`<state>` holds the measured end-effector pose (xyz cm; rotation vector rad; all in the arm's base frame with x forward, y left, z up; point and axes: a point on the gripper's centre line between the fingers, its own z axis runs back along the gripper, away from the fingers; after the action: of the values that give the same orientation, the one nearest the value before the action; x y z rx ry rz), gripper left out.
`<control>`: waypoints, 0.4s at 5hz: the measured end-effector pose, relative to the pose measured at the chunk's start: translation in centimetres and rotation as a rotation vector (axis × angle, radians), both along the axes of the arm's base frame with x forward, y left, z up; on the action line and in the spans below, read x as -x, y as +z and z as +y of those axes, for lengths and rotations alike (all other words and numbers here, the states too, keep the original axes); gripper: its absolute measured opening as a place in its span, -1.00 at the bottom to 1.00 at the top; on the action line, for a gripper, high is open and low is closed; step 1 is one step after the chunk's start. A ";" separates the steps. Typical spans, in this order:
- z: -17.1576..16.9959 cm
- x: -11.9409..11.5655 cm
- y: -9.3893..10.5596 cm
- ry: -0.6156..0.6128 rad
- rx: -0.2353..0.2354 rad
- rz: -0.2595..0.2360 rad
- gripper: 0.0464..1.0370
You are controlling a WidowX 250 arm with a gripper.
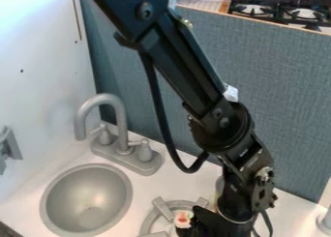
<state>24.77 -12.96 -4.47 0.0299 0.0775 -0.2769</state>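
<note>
We had the gripper [205, 223] low at the bottom of the frame, right of centre, over the right side of the burner [163, 209]. The small white piece [183, 219] with a red-orange top was just left of it, within the burner ring at bottom centre. It looked near-upright; its lower part was partly hidden, so we couldn't confirm contact with the gripper.

Claw state — we couldn't tell whether it was released, clenched or grasping the piece.

Our read on progress: getting down to the piece looked mostly done, judging by how close the two sat. We couldn't call a pick or a release done. What was left hung on that grip, and we had no clean evidence either way.

Around it: sink [87, 197] at lower left, tap [119, 119] above it at left of centre, grey-blue panel [284, 100] across the right — real stove [255, 10] beyond it, upper right.
</note>
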 end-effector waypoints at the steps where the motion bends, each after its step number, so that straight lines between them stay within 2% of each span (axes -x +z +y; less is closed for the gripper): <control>1: 0.3 -0.2 -0.2 0.040 0.037 -0.013 0.95; 2: 0.4 -0.1 0.6 0.102 0.045 -0.018 0.94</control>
<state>24.84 -12.58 -3.84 -0.0159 0.0545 -0.1766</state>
